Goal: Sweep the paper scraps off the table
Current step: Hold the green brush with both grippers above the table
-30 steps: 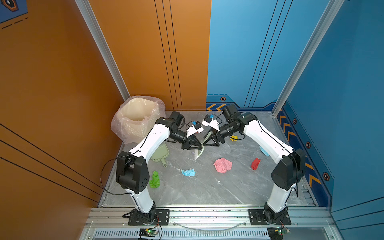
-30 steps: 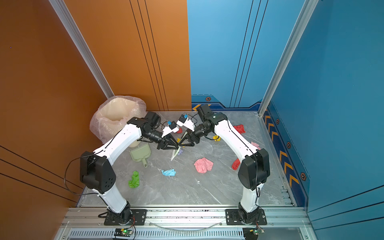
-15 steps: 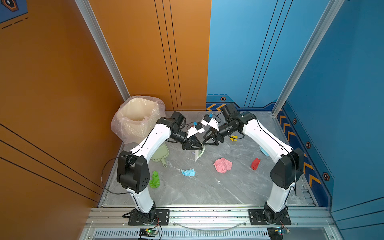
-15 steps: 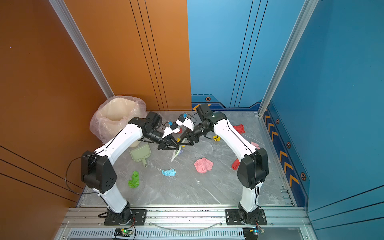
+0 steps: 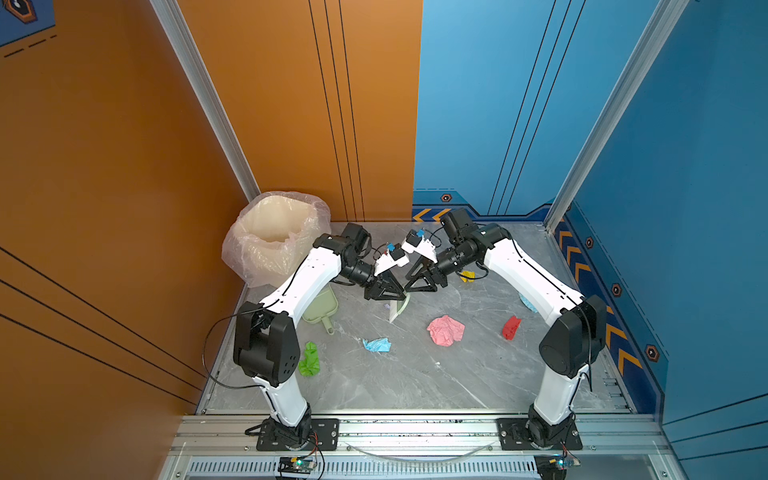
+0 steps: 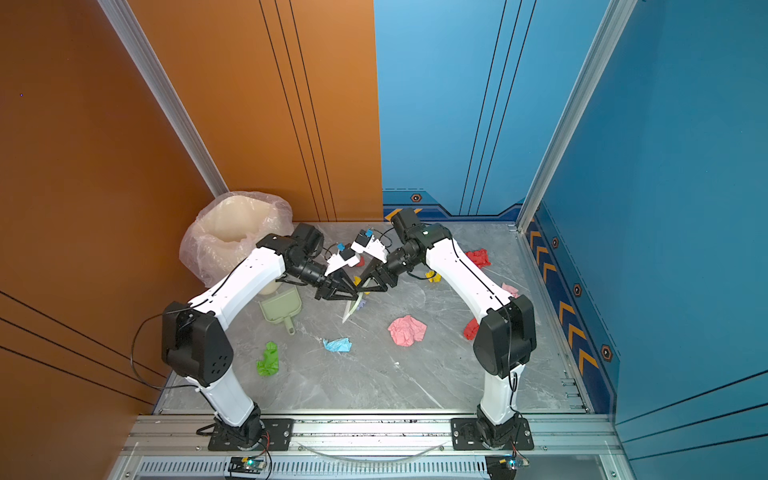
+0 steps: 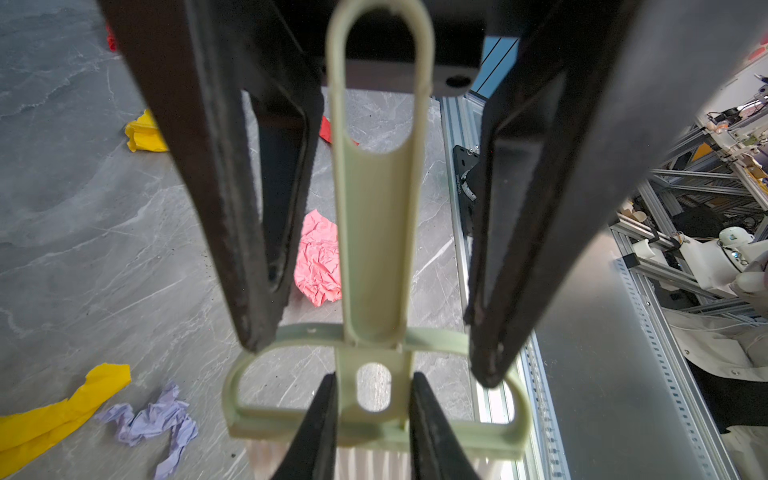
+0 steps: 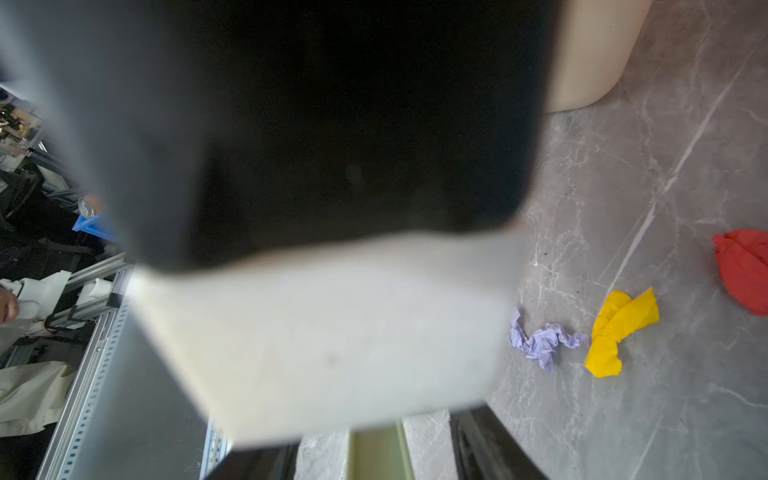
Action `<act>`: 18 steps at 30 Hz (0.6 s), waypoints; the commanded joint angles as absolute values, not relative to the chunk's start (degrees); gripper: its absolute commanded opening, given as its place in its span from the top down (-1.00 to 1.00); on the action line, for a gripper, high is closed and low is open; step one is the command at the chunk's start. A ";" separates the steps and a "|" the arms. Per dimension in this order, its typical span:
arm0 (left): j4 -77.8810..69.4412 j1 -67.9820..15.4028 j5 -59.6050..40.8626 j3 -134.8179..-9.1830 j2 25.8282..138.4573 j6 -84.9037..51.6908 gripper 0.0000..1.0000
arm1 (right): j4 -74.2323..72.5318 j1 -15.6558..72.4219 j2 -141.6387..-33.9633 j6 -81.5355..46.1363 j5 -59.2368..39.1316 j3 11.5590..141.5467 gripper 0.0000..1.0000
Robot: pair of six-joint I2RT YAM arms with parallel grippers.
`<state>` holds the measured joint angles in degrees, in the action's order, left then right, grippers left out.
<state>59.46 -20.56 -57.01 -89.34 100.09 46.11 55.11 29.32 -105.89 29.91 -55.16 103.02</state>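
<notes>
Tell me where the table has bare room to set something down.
Bare: the near strip of table, in front of the green scrap, blue scrap and pink scrap. Crowded: farther back, around the brush and dustpan.

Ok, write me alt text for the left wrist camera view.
Close up, the left gripper clamps the neck of a pale green brush, while the right gripper stands open astride its handle. Behind, pink, yellow and lilac paper scraps lie on the grey marble table.
</notes>
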 commanded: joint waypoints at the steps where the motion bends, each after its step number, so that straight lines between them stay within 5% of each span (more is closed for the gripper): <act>1: 61.11 -20.71 -56.95 -90.70 100.50 47.46 0.84 | 57.65 29.79 -106.80 31.29 -53.81 104.68 -0.08; 18: 61.13 -20.44 -57.22 -90.79 100.38 47.44 0.86 | 58.45 30.23 -106.88 32.35 -53.53 104.49 0.13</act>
